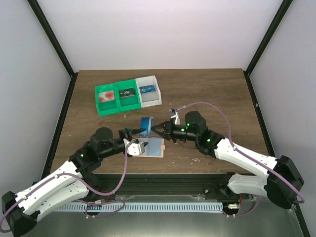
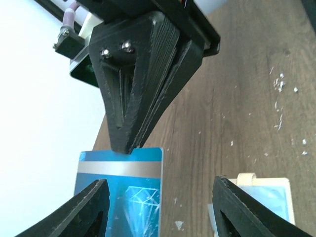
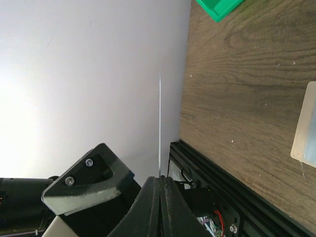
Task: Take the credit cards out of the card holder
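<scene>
Right claw (image 1: pixel 155 129) clamped on a blue credit card (image 1: pixel 146 122).
Left claw (image 1: pixel 139 131) open just beside it, card holder (image 1: pixel 152 147) flat on worktop (image 1: pixel 207 94) below.

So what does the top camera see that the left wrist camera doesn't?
Only the top view shows three cards lying in the green and white trays. Only the left wrist view shows the diamond picture on the blue card. Both show that card pinched by the right arm's jaws, plus the card holder.
</scene>
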You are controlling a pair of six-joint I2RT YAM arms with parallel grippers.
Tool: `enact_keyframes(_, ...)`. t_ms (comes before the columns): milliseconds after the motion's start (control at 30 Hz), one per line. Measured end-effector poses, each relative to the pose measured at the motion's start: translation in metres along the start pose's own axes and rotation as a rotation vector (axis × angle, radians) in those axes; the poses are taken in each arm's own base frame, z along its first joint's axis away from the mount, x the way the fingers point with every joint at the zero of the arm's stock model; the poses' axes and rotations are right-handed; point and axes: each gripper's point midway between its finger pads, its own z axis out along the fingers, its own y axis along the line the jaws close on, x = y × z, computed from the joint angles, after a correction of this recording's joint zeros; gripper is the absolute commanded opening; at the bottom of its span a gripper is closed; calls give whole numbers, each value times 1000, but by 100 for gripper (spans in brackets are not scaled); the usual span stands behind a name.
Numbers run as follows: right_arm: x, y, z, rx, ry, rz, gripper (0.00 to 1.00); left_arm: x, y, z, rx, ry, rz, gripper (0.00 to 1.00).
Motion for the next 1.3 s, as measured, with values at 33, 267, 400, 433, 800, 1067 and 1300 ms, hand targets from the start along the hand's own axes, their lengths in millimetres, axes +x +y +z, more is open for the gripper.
enact_keyframes(33, 1, -1, 0, -2, 6, 6, 1, 2, 1, 1, -8, 10, 10, 58)
enact_keyframes(267, 4, -1, 1, -16, 22, 28, 0, 20, -1, 5, -41, 67, 61, 35)
enact_keyframes(400, 5, 0, 1, -24, 27, 34, 1, 17, 4, 4, -68, 60, 91, 9)
enact_keyframes(433, 5, 0, 1, -26, 28, 35, 0, 15, 6, 3, -80, 54, 98, 3)
enact_keyframes(800, 7, -4, -9, -51, -4, -42, 52, 5, 20, -3, -144, 18, -39, 0)
enact_keyframes(1067, 5, 33, -52, -166, -139, -339, 72, -19, 35, 4, -139, -122, -530, 0)
enact_keyframes(1300, 13, 39, -87, -219, -226, -494, 91, -39, 59, -3, -127, -293, -980, 0)
